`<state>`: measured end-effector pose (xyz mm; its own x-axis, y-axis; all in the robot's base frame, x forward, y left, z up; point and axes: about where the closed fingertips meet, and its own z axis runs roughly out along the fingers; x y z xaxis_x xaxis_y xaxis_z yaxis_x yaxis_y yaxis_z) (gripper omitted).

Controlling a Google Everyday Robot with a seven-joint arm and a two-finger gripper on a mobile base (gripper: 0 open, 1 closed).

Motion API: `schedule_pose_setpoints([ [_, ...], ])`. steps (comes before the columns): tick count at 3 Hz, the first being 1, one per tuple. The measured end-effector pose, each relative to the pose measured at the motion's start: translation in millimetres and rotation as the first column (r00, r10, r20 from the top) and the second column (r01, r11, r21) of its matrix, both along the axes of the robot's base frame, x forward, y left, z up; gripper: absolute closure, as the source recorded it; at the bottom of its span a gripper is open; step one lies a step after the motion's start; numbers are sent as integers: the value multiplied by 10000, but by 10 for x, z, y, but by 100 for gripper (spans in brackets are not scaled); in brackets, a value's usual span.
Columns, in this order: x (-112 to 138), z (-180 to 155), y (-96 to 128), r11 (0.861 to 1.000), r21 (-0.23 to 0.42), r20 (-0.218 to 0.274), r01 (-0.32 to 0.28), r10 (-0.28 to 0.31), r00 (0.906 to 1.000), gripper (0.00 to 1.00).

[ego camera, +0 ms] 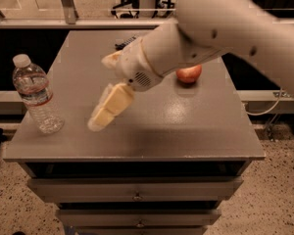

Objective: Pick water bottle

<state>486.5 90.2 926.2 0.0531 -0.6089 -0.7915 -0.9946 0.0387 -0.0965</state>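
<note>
The water bottle (35,94) is clear ribbed plastic with a white cap and a red-and-white label band. It stands upright near the front left corner of the grey table (161,131). My gripper (100,119) hangs from the big white arm, pointing down and left well above the tabletop. It is to the right of the bottle, a bottle's width or so away, and holds nothing.
A red apple (188,74) sits on the table's right side, partly behind the arm. A small black object (125,43) lies at the back, mostly hidden by the arm. Drawers (137,190) are below the tabletop. Chairs and a railing stand behind.
</note>
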Motion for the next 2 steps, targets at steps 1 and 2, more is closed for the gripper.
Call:
schedule_pose_setpoints([
  [1, 57, -111, 441, 9940, 1021, -181, -397, 418, 9990, 0],
  [2, 78, -211, 782, 9782, 1975, -343, -641, 723, 9968, 0],
])
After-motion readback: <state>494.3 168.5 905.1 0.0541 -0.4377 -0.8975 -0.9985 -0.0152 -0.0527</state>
